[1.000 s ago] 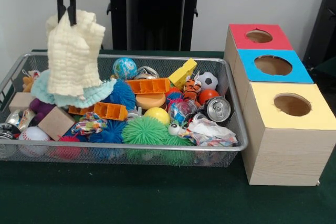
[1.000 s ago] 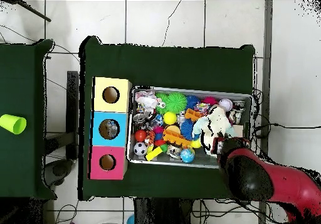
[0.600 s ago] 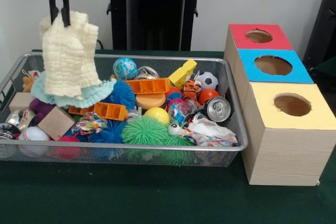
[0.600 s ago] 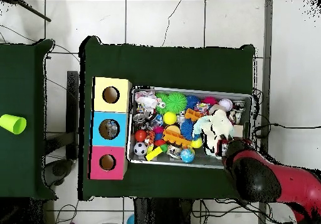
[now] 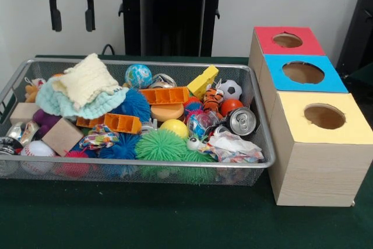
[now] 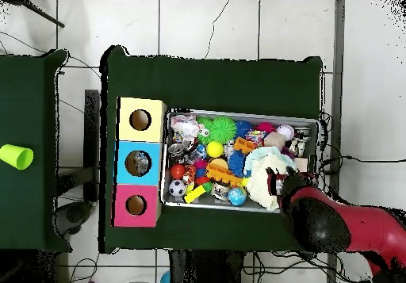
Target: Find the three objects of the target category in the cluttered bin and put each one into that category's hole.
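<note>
- From the front we see the black two-fingered gripper [image 5: 73, 18] hanging above the wire-mesh bin [image 5: 175, 170], its fingers parted and empty; from overhead the two black fingertips also show beyond the red and black arm [image 6: 333, 224], parted.
- The cream knitted cloth [image 5: 86, 80] lies crumpled on a pale-blue frilled cloth [image 5: 64, 108] at the bin's left end in the front view, directly below the gripper and apart from it.
- The overhead view alone shows the bin's whole rectangular outline, the dark green tabletop [image 6: 214, 78], a white tiled floor [image 6: 206, 26] with loose cables, and a lime-green cup [image 6: 16, 156] lying on a second green surface well apart from the bin.
- The front view alone shows the wood-grain sides of the three sorting boxes just beside the bin: the red-topped box [image 5: 287, 40], the blue-topped box [image 5: 303, 73] and the yellow-topped box [image 5: 323, 118], each with one round hole.
- Among the clutter we pick out a spiky green rubber ball [image 5: 160, 144], a smooth yellow ball [image 5: 175, 127], a small black-and-white football [image 5: 231, 89], an aluminium drinks can [image 5: 241, 122] on its side, orange moulded plastic blocks [image 5: 164, 95] and a plain wooden cube [image 5: 62, 137].
- We cannot tell which category is the target.
</note>
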